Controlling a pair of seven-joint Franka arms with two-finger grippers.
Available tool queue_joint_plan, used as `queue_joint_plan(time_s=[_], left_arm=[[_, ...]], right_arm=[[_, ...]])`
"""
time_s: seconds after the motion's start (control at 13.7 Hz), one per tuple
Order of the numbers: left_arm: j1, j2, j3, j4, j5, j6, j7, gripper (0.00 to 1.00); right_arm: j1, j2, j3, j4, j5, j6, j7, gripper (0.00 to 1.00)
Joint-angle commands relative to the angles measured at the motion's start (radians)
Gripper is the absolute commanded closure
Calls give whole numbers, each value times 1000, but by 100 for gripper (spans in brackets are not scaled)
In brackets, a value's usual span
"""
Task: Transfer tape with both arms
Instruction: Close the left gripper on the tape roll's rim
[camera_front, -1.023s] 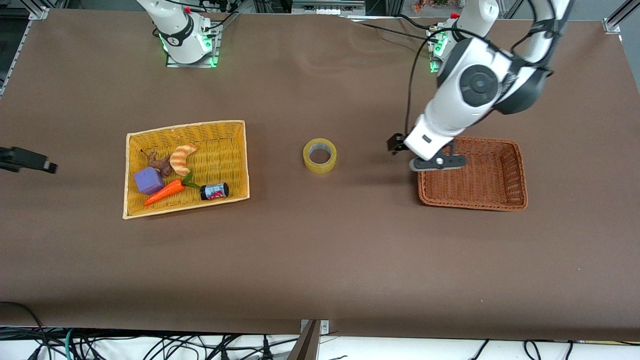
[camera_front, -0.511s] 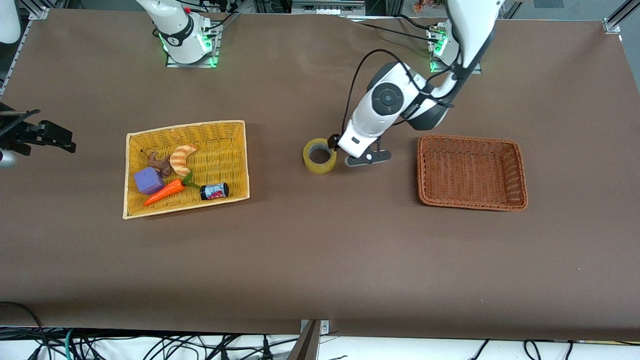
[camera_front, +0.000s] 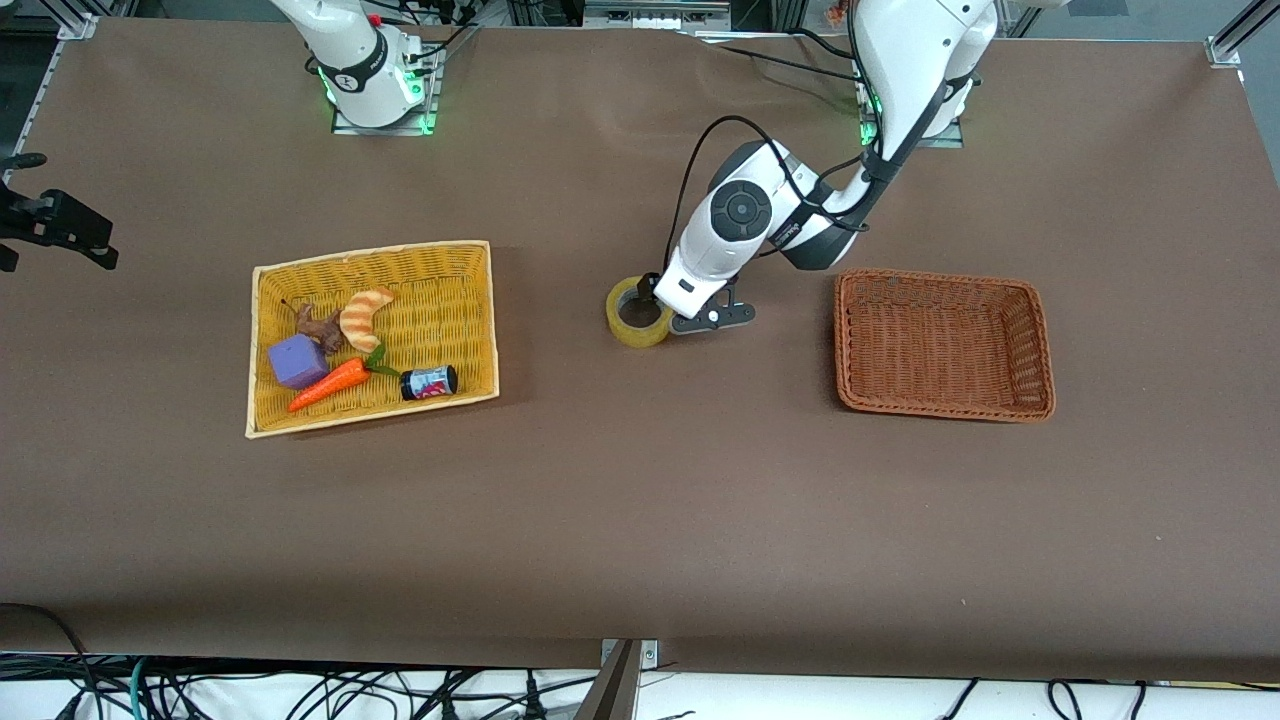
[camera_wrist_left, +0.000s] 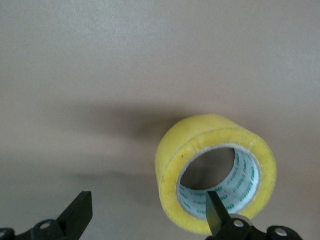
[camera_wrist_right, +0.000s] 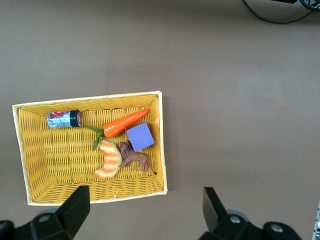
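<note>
The tape (camera_front: 638, 312), a yellowish roll with a pale printed core, lies flat on the brown table between the two baskets. It also shows in the left wrist view (camera_wrist_left: 216, 172). My left gripper (camera_front: 662, 300) is low just above the roll's rim on the side toward the brown basket. It is open (camera_wrist_left: 146, 201): one fingertip (camera_wrist_left: 214, 212) is at the core hole and the other stands on the outside of the roll's wall. My right gripper (camera_front: 58, 226) is open and empty (camera_wrist_right: 145, 196), held high at the right arm's end of the table.
A yellow wicker basket (camera_front: 470, 262) toward the right arm's end holds a croissant (camera_front: 362, 315), purple cube (camera_front: 296, 361), carrot (camera_front: 330, 383), small black can (camera_front: 429, 382) and a brown toy. A brown wicker basket (camera_front: 1036, 340) lies toward the left arm's end.
My left arm swung from over the brown basket to the tape and came down to just above its rim. My right gripper shifted at the view's edge, farther from the front camera.
</note>
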Motion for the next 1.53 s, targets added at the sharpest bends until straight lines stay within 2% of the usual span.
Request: queue_joint_plan(time_s=[0.0,0.29,0.37,0.44,0.51,0.58,1.17,1.24,1.46], left_arm=[[-38,38,36,28,-7,44,-5,0],[-74,74,53,28,-6,98,-7,0],[-76,78,54,28,-6,100,-7,11],[-76,80,54,28,-6,100,-3,39],[-79,80,54,28,-6,100,-3,72],[-82,80,54,26,-6,100,-3,100],[-26,-39,51,16,-4,34,1,100],[14,-79,50,16,-2,-29,27,100],[193,-217,36,13,-19,-260,284,100]], right_arm=[[23,1,-32,-31,3,10,-5,0],[20,25,-37,-12,1,11,1,0],[20,27,-38,-5,3,10,-2,0],[20,27,-37,-3,3,11,-1,0],[20,28,-37,-2,3,11,-1,0],[20,28,-37,-2,4,11,-1,0],[21,36,-37,-2,19,11,-1,0],[21,36,-37,-2,21,11,-1,0],[21,37,-37,-2,21,11,-2,0]])
